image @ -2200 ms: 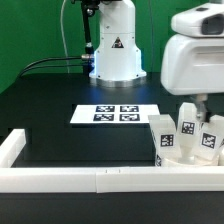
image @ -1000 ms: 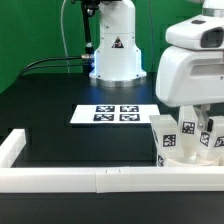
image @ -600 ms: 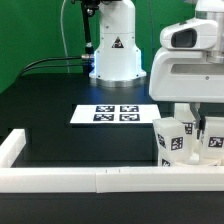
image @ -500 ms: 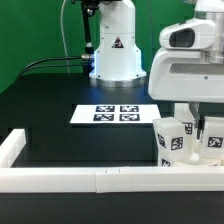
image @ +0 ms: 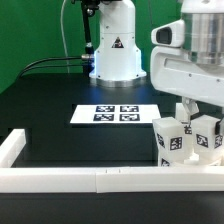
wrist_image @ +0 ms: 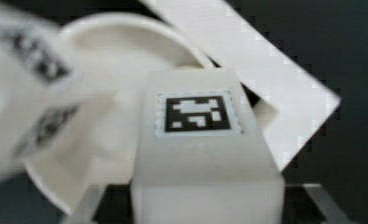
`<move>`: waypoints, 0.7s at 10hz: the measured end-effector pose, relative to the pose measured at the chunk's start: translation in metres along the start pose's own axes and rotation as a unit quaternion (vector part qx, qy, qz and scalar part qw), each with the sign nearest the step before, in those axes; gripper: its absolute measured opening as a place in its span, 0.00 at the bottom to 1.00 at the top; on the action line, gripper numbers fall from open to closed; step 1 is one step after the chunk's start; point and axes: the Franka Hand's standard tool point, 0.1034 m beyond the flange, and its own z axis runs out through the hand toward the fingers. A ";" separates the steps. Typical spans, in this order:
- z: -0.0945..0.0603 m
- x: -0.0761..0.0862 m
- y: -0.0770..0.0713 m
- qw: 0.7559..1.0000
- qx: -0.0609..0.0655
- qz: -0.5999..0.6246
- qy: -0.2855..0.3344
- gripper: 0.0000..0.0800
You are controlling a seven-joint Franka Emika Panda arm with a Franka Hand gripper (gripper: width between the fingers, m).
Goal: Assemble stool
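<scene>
Black table (image: 60, 105), white border rail (image: 90, 178) along near edge. Stool legs (image: 172, 143) stand upright, long axes vertical, at near right corner against rail. Tool (image: 187, 112) pinches one leg (wrist_image: 202, 150); seat disc (wrist_image: 101, 105) just beside.

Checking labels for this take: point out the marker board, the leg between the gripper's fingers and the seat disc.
marker board (image: 117, 114), exterior view, centre among tags.
leg (wrist_image: 200, 150), wrist view, face below its tag.
seat disc (wrist_image: 119, 70), wrist view, inner surface.

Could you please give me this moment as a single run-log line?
task: assemble stool | gripper: low over clustered chunky white tagged plastic legs | wrist view: tagged leg between fingers, round white seat disc behind | grasp: holding a leg
</scene>
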 end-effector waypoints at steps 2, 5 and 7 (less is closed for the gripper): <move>0.000 0.000 0.001 0.996 -0.001 0.088 -0.001 0.42; 0.000 -0.002 0.002 0.997 -0.008 0.072 -0.004 0.44; -0.014 -0.010 -0.001 1.000 -0.014 0.017 -0.015 0.68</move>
